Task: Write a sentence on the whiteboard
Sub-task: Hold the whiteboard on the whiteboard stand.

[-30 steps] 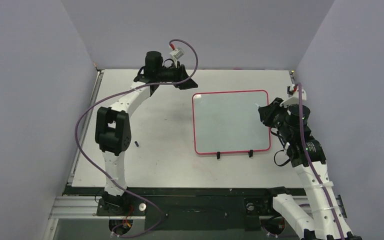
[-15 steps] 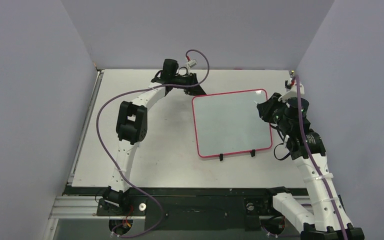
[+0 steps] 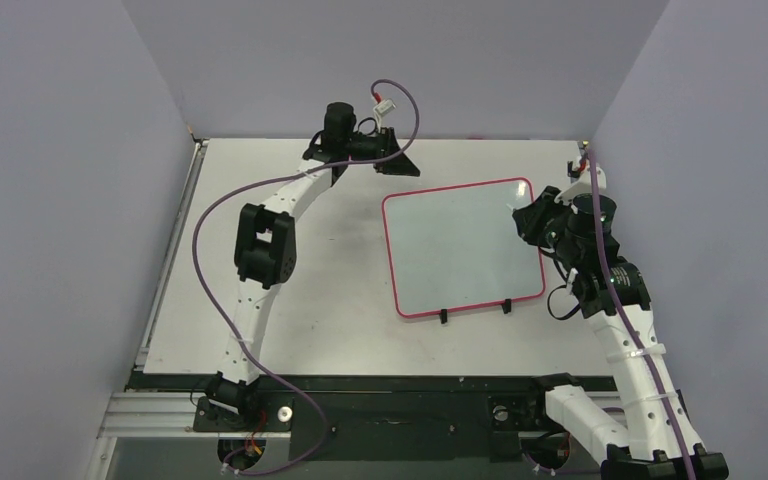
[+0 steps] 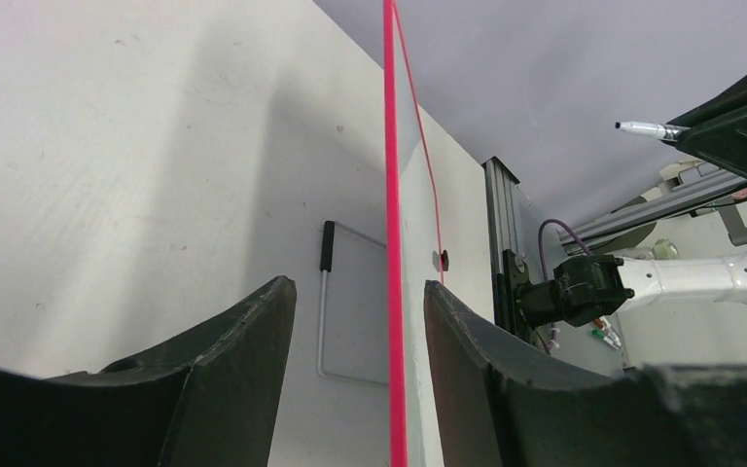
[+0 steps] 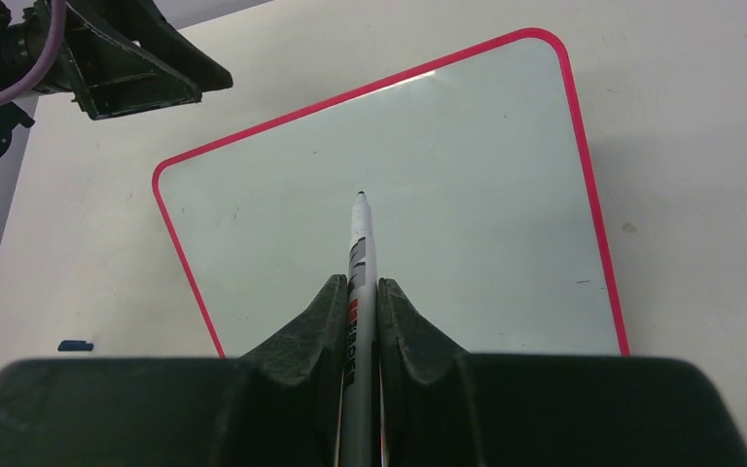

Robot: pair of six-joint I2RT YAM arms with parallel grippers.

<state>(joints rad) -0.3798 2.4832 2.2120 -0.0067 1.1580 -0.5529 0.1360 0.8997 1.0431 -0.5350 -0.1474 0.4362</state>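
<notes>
1. Rectangular glossy white whiteboard with thin pink-red frame [image 3: 460,250]: propped up at a tilt in front of both arms, face blank. No sentence on it yet.
2. Right gripper [image 5: 362,289]: clamped on a slim white marker pen [image 5: 360,243], tip near the whiteboard's far right part. I cannot tell whether it touches.
3. Left gripper [image 4: 355,316]: jaws apart, empty, at the whiteboard's far left corner, with the frame edge showing between them.
4. Step, as I judge it: lining up before the first stroke. Next I would steady the whiteboard's corner, then lower the tip lightly near its top left.
</notes>
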